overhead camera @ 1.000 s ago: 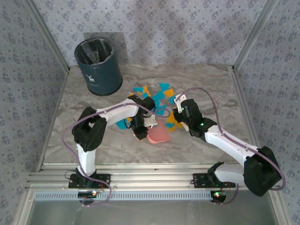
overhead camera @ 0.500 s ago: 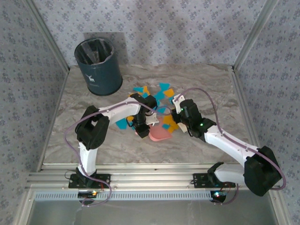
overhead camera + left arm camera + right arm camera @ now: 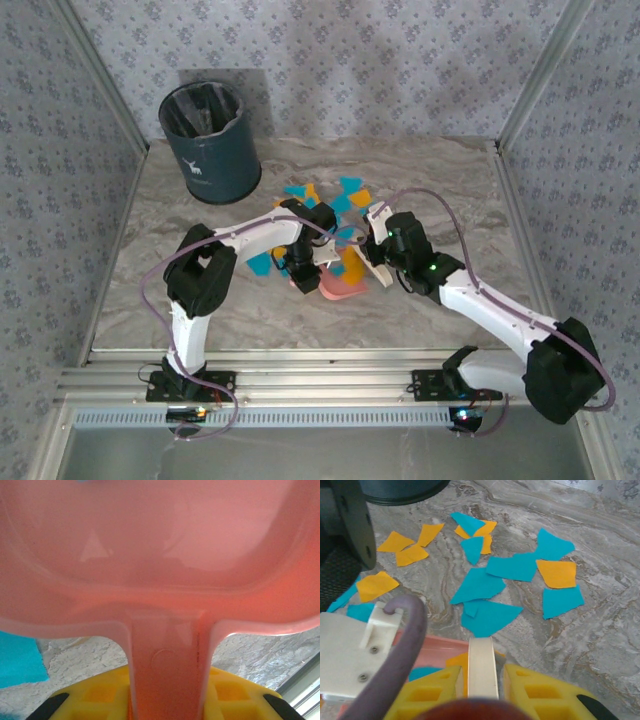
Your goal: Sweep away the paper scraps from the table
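Observation:
Turquoise and orange paper scraps [image 3: 340,198] lie scattered on the marble table [image 3: 450,190], just beyond both grippers; they also show in the right wrist view [image 3: 490,617]. My left gripper [image 3: 303,277] is shut on the handle [image 3: 167,665] of the pink dustpan [image 3: 342,287], whose pan [image 3: 150,555] tilts in front of the wrist camera. My right gripper [image 3: 380,252] is shut on a cream sweeping tool [image 3: 481,667], which stands at the dustpan's rim [image 3: 440,647]. Several orange scraps and one turquoise scrap [image 3: 422,672] lie inside the pan.
A dark blue waste bin [image 3: 210,140] stands at the table's back left. Aluminium rails [image 3: 320,385] run along the near edge, and patterned walls close in the sides. The left arm's white wrist part [image 3: 350,650] and purple cable [image 3: 405,645] crowd the right gripper.
The right gripper has swung its cream tool leftward and down against the dustpan's right side. The orange scraps that lay beside the pan have been pushed into it. The left gripper barely shifted.

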`<state>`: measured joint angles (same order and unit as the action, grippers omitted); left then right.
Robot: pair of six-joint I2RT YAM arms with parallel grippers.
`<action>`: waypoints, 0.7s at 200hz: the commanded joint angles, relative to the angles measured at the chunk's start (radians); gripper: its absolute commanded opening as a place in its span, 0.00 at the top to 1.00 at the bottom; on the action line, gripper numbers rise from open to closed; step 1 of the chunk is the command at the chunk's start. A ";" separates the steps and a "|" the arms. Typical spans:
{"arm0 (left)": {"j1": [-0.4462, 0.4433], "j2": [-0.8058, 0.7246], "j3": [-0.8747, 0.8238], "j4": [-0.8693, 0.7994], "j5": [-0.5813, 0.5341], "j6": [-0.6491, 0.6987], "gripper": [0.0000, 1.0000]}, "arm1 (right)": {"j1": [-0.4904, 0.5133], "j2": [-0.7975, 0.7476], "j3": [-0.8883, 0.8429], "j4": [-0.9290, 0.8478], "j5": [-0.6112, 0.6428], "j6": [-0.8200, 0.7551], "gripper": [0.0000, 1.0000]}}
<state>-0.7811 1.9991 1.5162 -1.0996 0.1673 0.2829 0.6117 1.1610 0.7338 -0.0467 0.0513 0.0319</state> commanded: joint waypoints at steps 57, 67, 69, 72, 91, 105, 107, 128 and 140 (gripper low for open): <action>0.003 0.017 0.006 -0.025 -0.025 -0.022 1.00 | 0.013 -0.106 0.057 -0.135 -0.014 -0.009 1.00; 0.003 0.017 0.006 -0.025 -0.025 -0.020 1.00 | 0.012 -0.121 0.054 -0.132 0.013 -0.008 1.00; 0.002 0.017 0.006 -0.025 -0.025 -0.020 1.00 | 0.013 -0.123 0.052 -0.131 0.021 -0.009 1.00; 0.002 0.017 0.006 -0.024 -0.026 -0.020 1.00 | 0.013 -0.127 0.051 -0.128 0.032 -0.008 1.00; 0.002 0.014 0.006 -0.026 -0.026 -0.020 1.00 | 0.012 -0.145 0.037 -0.098 0.116 -0.004 1.00; 0.002 0.009 0.004 -0.026 -0.027 -0.019 1.00 | 0.013 -0.143 0.026 -0.060 0.183 0.003 1.00; 0.003 0.008 0.004 -0.026 -0.028 -0.019 1.00 | 0.013 -0.141 0.026 -0.056 0.191 0.003 1.00; 0.002 -0.004 -0.002 -0.020 -0.027 -0.018 1.00 | 0.009 -0.108 0.023 -0.002 0.260 0.003 1.00; 0.003 -0.011 -0.009 -0.014 -0.027 -0.016 1.00 | 0.009 -0.079 0.027 0.023 0.285 0.002 1.00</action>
<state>-0.7811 1.9991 1.5158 -1.0992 0.1635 0.2787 0.6178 1.0462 0.7486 -0.1158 0.2195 0.0341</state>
